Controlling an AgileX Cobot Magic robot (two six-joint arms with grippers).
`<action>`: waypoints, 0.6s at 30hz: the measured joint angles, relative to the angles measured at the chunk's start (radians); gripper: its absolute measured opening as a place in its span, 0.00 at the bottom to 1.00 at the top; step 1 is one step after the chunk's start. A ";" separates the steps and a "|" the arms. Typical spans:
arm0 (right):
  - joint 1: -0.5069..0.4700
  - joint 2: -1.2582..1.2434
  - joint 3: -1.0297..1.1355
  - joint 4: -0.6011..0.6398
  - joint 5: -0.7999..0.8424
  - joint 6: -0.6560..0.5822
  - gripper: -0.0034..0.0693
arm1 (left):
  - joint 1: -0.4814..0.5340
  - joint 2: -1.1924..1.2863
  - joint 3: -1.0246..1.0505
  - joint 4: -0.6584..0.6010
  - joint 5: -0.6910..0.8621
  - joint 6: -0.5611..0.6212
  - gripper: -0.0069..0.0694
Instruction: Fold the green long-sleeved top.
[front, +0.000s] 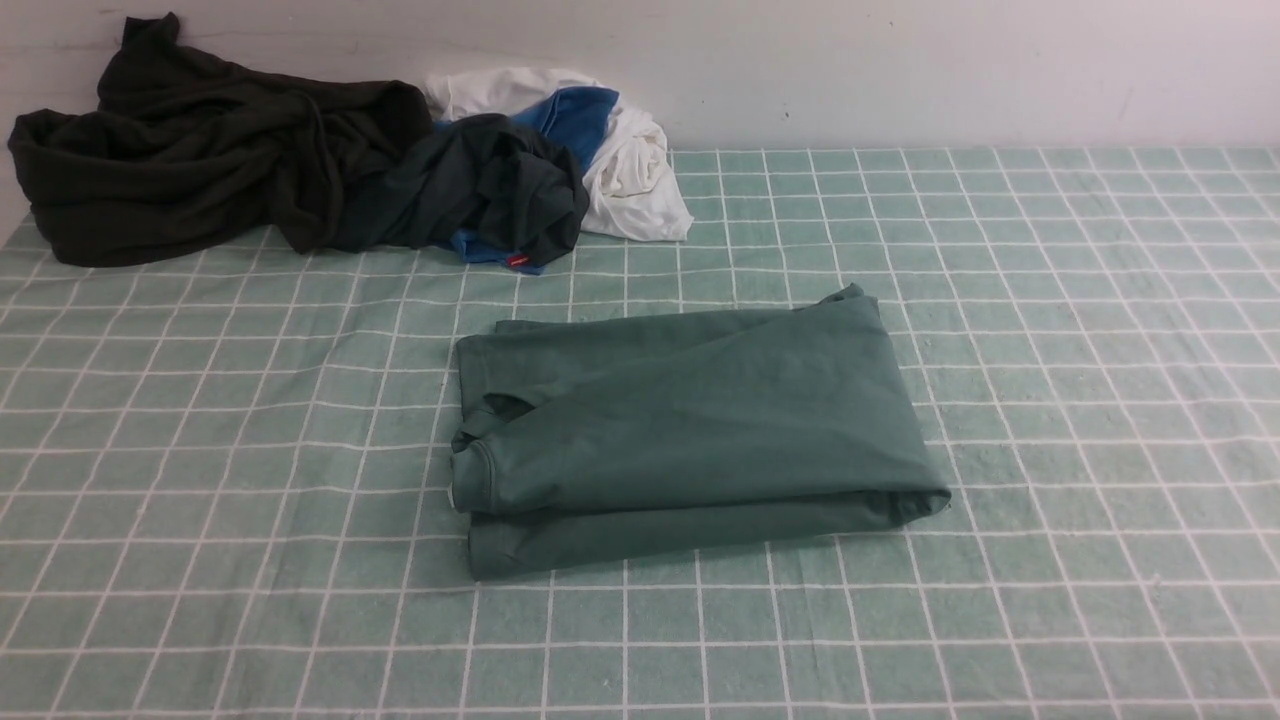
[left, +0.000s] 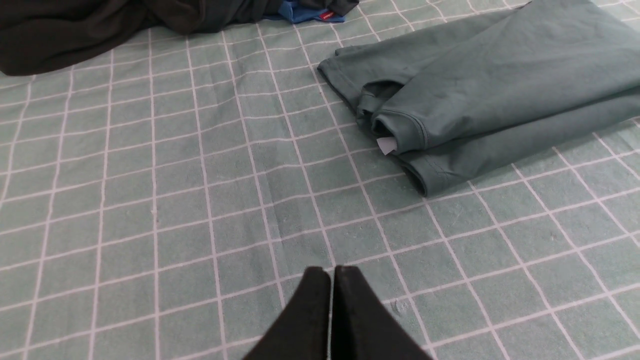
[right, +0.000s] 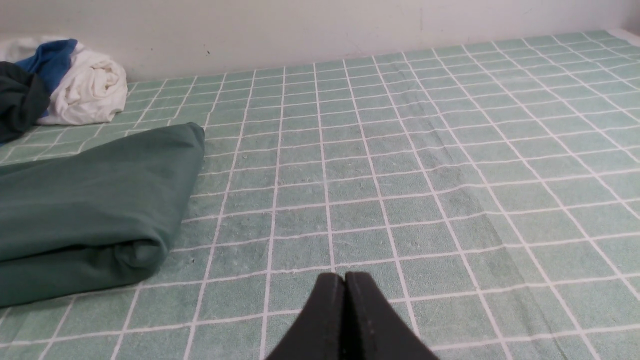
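The green long-sleeved top lies folded into a thick rectangle in the middle of the checked cloth, a cuffed edge and a small white label showing at its left end. It also shows in the left wrist view and the right wrist view. My left gripper is shut and empty, above bare cloth well short of the top's left end. With its black fingers pressed together on nothing, my right gripper hovers off the top's right end. Neither arm shows in the front view.
A heap of other clothes lies at the back left against the wall: a blackish-olive garment, a dark teal one, a blue piece and a white one. The green checked cloth covers the table.
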 joint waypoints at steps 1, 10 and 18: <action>0.000 0.000 0.000 0.000 0.000 0.000 0.03 | 0.000 0.000 0.009 -0.010 -0.034 0.000 0.09; 0.000 0.000 0.000 0.000 0.002 0.000 0.03 | 0.129 -0.053 0.264 0.008 -0.525 0.020 0.09; 0.000 0.000 0.000 -0.001 0.002 0.000 0.03 | 0.288 -0.155 0.504 0.009 -0.660 0.017 0.09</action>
